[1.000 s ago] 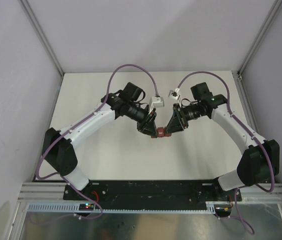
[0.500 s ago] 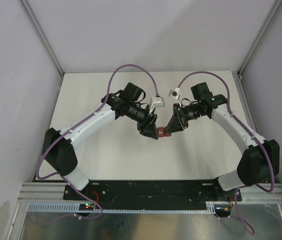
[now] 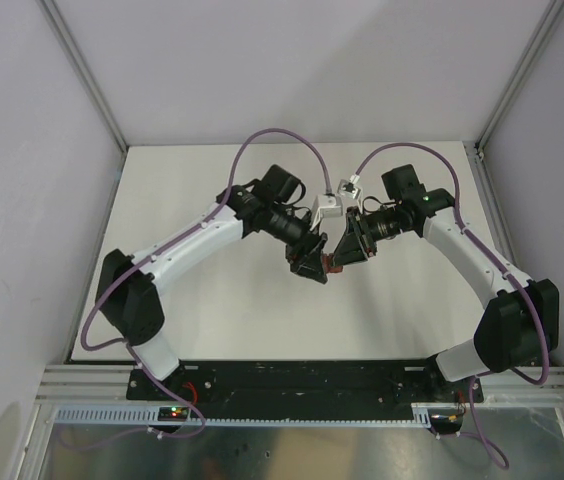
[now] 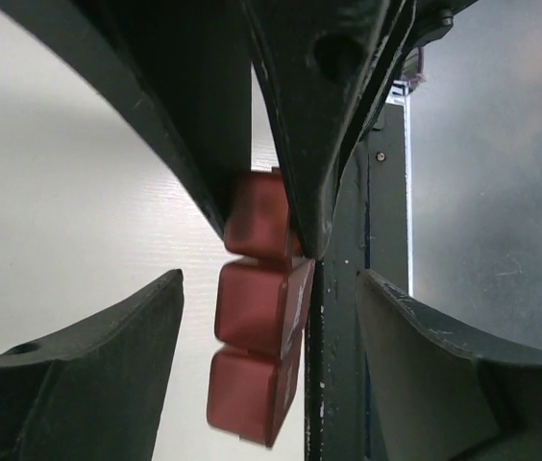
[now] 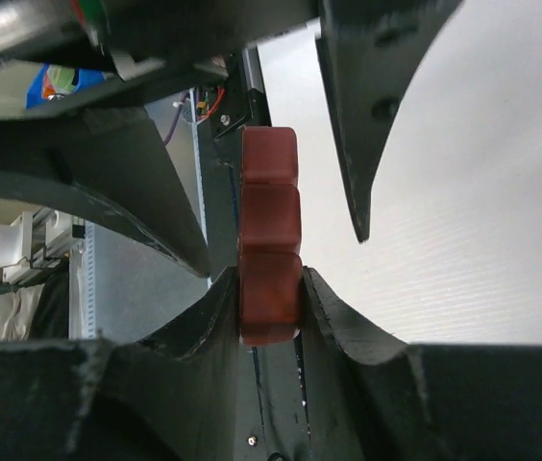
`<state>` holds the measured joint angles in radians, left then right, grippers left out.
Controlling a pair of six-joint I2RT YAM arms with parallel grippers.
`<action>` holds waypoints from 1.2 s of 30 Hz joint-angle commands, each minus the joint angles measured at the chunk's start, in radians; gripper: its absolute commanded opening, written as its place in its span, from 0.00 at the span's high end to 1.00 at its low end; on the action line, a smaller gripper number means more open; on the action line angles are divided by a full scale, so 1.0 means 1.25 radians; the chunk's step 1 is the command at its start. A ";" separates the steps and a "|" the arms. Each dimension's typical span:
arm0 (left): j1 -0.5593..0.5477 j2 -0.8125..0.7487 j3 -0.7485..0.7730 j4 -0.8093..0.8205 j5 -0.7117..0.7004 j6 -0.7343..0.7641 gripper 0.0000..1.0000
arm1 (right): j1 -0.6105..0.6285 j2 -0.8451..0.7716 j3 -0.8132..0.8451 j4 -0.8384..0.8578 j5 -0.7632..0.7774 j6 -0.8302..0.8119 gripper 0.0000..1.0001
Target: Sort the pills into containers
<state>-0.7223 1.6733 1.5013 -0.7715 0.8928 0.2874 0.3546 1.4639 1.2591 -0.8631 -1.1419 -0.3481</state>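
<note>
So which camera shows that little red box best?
The right wrist view: the pill box sits central, all three compartments in line. Left wrist hides one end behind fingers; the top view shows only a red sliver.

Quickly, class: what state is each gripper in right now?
Left gripper: open, holding nothing, jaws either side of the pill box.
Right gripper: shut on one end of the pill box.

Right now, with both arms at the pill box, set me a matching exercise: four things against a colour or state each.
Things:
1. left gripper
2. right gripper
3. pill box
4. table

Colours and states:
A. dark red
B. jaws apart
C. white
D. clamped on an end compartment

Pairs: 1-B, 2-D, 3-A, 4-C
</note>
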 commanded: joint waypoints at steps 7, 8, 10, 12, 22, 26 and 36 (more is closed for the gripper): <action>-0.023 0.043 0.049 0.005 -0.005 -0.009 0.49 | 0.000 -0.026 0.022 0.000 -0.021 0.002 1.00; -0.024 0.045 0.049 0.006 -0.004 -0.010 0.53 | 0.000 -0.026 0.022 0.000 -0.022 0.002 1.00; -0.025 0.048 0.049 0.006 -0.002 -0.011 0.63 | 0.000 -0.026 0.020 0.000 -0.022 0.001 1.00; -0.026 0.050 0.050 0.005 0.001 -0.012 0.71 | 0.000 -0.028 0.018 0.002 -0.021 0.001 1.00; -0.026 0.053 0.054 0.005 0.014 -0.022 0.95 | 0.004 -0.036 0.009 0.005 -0.014 0.000 1.00; -0.027 0.048 0.052 0.006 0.006 -0.024 0.68 | 0.005 -0.038 0.007 0.005 -0.015 -0.002 1.00; -0.024 0.010 0.047 0.005 -0.047 -0.015 0.08 | 0.006 -0.039 0.002 0.004 -0.009 -0.002 1.00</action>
<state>-0.7486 1.7336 1.5291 -0.7704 0.8738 0.2619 0.3573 1.4525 1.2572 -0.8635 -1.1332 -0.3618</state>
